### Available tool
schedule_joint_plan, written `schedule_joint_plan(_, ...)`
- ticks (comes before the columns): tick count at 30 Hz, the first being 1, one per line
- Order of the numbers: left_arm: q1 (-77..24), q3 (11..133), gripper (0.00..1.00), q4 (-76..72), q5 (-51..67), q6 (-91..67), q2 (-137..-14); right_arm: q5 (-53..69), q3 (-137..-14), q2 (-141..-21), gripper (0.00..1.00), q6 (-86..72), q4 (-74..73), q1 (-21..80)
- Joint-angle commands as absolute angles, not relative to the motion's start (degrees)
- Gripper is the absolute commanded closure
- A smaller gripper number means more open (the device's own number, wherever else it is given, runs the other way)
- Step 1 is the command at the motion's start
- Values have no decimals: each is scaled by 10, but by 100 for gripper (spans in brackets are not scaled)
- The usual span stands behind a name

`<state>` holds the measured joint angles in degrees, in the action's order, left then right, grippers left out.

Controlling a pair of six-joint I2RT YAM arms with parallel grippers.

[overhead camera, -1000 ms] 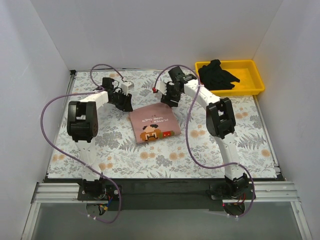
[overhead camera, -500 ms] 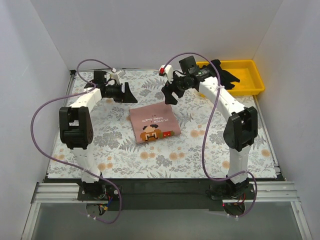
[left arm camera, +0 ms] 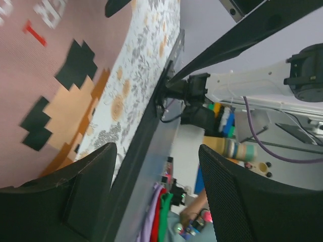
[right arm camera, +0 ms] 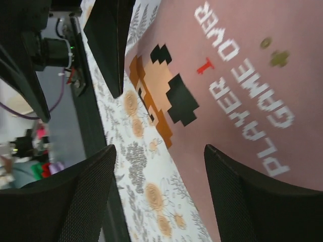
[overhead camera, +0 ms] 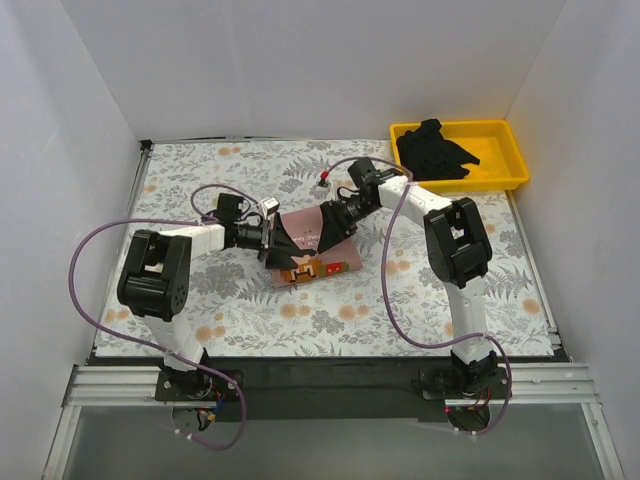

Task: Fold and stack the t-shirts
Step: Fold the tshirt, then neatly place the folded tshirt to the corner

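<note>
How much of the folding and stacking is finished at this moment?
Done: the pink t-shirt lies folded in a rectangle on the floral table cover. In hand: the left gripper and the right gripper are over it, fingers open, holding nothing. Remaining: the black t-shirt lies crumpled in the yellow bin, not yet folded or stacked.

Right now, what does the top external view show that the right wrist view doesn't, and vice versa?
Only top external: the black t-shirt lying in the yellow bin. Only right wrist: the readable lettering PLAYER GAME OVER. Both: the folded pink t-shirt, its pixel face print, the floral table cover, and the open right gripper.
</note>
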<state>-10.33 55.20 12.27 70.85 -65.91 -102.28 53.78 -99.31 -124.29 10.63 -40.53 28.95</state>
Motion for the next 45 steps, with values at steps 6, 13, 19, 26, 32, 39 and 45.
schedule_joint_plan(6, -112, 474, 35, 69, 671, -723, -1076, 593, -887, -1264, 30, 49, -346, 277)
schedule_joint_plan(13, -71, 461, 34, 91, 656, -700, -1093, 535, -808, -1272, 32, -11, -318, 229)
schedule_joint_plan(19, -71, 456, 32, 141, 720, -633, -962, 520, -836, -1152, 32, -2, -344, 249)
schedule_joint_plan(26, -19, 532, 27, 224, 562, -600, -803, 203, -908, -1082, 29, 20, -345, 319)
schedule_joint_plan(32, -1, 573, 23, 236, 414, -557, -715, 66, -983, -1149, 19, 25, -348, 402)
schedule_joint_plan(39, 18, 597, 18, 265, 328, -520, -682, -18, -1067, -1261, 12, 40, -346, 446)
schedule_joint_plan(45, 18, 651, 16, 298, 320, -500, -681, 30, -999, -1278, 9, 68, -371, 425)
